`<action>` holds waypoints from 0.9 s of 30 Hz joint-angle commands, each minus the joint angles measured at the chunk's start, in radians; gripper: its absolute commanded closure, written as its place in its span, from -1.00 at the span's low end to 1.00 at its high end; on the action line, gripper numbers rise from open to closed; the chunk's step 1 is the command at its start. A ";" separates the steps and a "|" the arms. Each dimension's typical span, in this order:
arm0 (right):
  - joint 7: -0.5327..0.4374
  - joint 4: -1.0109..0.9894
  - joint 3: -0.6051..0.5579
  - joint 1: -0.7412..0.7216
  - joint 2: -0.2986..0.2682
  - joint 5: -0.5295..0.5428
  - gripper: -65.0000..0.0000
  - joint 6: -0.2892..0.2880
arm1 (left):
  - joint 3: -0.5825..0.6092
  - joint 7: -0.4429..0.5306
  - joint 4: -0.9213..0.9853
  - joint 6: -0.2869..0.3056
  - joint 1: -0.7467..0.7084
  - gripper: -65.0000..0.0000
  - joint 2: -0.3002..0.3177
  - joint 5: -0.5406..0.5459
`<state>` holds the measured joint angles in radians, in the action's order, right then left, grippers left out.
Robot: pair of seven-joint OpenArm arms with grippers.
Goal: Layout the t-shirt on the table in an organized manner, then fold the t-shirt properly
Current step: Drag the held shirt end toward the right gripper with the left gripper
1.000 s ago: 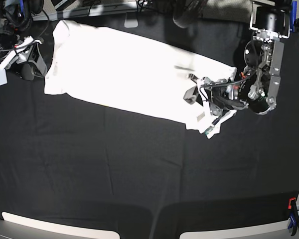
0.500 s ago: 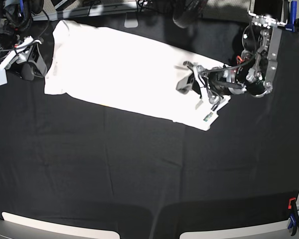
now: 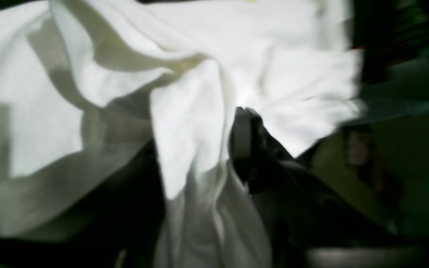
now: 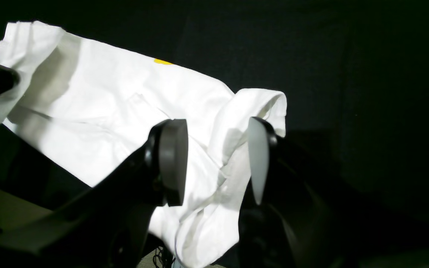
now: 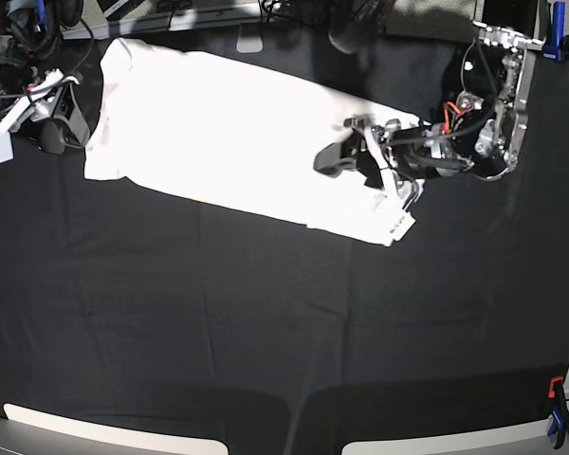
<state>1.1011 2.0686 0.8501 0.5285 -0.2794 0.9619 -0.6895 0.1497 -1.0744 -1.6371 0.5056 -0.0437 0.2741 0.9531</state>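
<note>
Dragged the hem end of the white cotton t-shirt inward over the last second, away from the table edge, so that end is now lifted off the table. Still stretched long across the far part of the wrinkled black cloth table, plain side up. Left gripper opening around a bunch of fabric. Right gripper parked at the other end, spread wide, holding nothing. Looks like folding underway, not finished yet.
</note>
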 commanded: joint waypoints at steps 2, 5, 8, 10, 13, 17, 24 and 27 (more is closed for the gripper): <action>-0.027 0.016 0.007 -0.002 -0.014 0.018 0.22 -0.009 | -0.004 0.013 -0.019 0.009 0.016 0.60 0.003 0.037; -0.027 0.016 0.007 -0.002 -0.014 0.018 0.22 -0.009 | -0.004 0.013 -0.019 0.010 0.016 0.60 0.003 0.036; -0.027 0.016 0.007 -0.002 -0.014 0.018 0.22 -0.009 | -0.004 0.014 -0.019 0.011 0.016 0.60 0.003 0.031; -0.027 0.016 0.007 -0.002 -0.014 0.018 0.22 -0.009 | -0.004 0.014 -0.019 0.011 0.016 0.60 0.003 0.032; -0.027 0.016 0.007 -0.002 -0.014 0.018 0.22 -0.009 | -0.004 0.022 -0.019 0.011 0.016 0.56 0.003 0.031; -0.027 0.016 0.007 -0.002 -0.014 0.018 0.22 -0.009 | -0.004 0.025 -0.019 0.010 0.016 0.20 0.003 -0.033; -0.027 0.016 0.007 -0.002 -0.014 0.018 0.22 -0.009 | -0.004 0.051 -0.019 0.010 0.016 0.11 0.003 0.025; -0.027 0.016 0.007 -0.002 -0.014 0.018 0.22 -0.009 | -0.004 0.051 -0.019 0.011 0.016 0.11 0.003 0.100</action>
<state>1.1011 2.0686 0.8501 0.5285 -0.2794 0.9623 -0.6895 0.1497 -1.0424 -1.6371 0.5060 -0.0414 0.2745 1.0267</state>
